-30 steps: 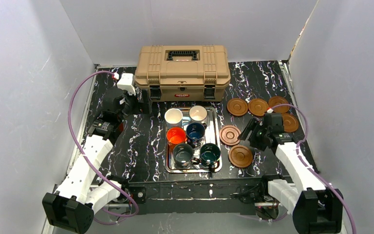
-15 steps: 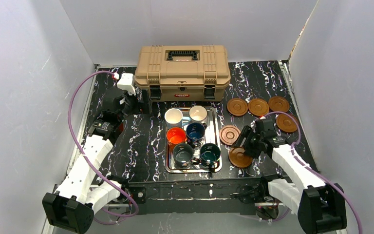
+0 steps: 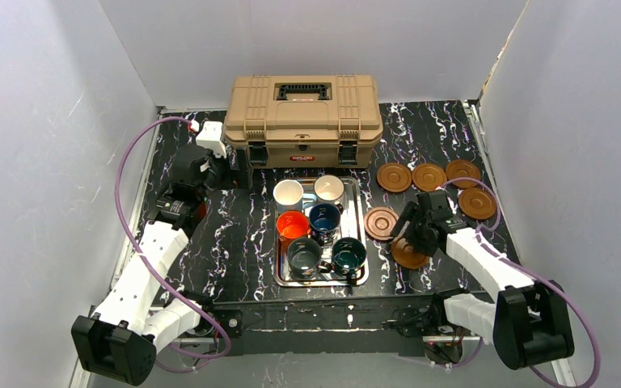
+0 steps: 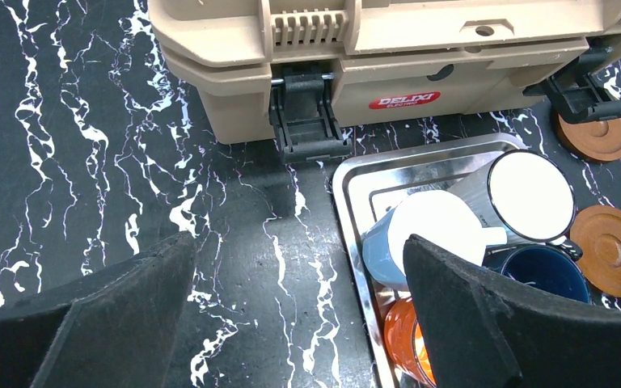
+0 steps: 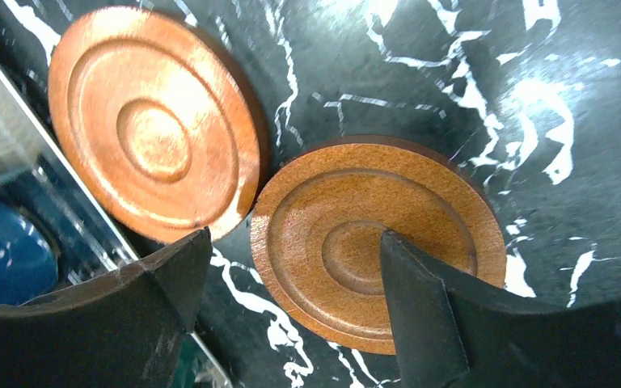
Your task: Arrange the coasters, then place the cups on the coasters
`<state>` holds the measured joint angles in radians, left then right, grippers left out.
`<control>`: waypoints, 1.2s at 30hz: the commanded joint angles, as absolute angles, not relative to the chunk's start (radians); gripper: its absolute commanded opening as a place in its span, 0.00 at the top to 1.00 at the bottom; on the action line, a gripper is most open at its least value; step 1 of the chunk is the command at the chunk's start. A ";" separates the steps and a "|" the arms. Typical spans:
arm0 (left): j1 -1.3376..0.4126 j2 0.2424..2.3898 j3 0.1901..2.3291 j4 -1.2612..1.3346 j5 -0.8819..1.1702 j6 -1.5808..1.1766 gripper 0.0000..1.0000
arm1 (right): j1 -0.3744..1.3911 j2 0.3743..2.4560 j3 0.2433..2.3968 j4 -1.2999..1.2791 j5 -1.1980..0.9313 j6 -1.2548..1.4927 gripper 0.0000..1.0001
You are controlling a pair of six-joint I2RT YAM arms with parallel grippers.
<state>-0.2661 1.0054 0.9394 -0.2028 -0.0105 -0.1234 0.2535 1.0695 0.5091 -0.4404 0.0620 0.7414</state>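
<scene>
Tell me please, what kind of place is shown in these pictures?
Probably a robot test booth in a laboratory. Plain white walls enclose a black marbled table, a left arm and a right arm are bolted at its near edge, and a toolbox stands behind a tray of cups.

Overhead wide, wrist views close (coasters (image 3: 428,176) shared)

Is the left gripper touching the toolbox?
Apart. The left wrist view shows a strip of bare table between the left gripper and the toolbox.

Robot lab cell: blank white walls (image 3: 48,121) around a black marbled table (image 3: 242,234).
</scene>
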 commanded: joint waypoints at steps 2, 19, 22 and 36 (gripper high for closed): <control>-0.270 1.004 0.951 -0.215 -0.005 -0.119 0.02 | 0.235 1.144 0.577 -0.401 0.245 0.701 0.15; -0.270 1.008 0.953 -0.215 -0.007 -0.116 0.02 | 0.104 1.357 0.627 -0.194 0.239 0.624 0.15; -0.270 1.011 0.953 -0.215 -0.006 -0.114 0.02 | 0.081 1.380 0.636 -0.173 0.238 0.610 0.15; -0.270 1.020 0.954 -0.216 -0.006 -0.112 0.02 | 0.008 1.508 0.691 -0.089 0.183 0.565 0.16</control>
<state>-0.2661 1.0248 0.9394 -0.2031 -0.0105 -0.1230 0.0189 1.4471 0.6849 -0.0772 0.1951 0.5896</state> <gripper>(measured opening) 0.981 0.843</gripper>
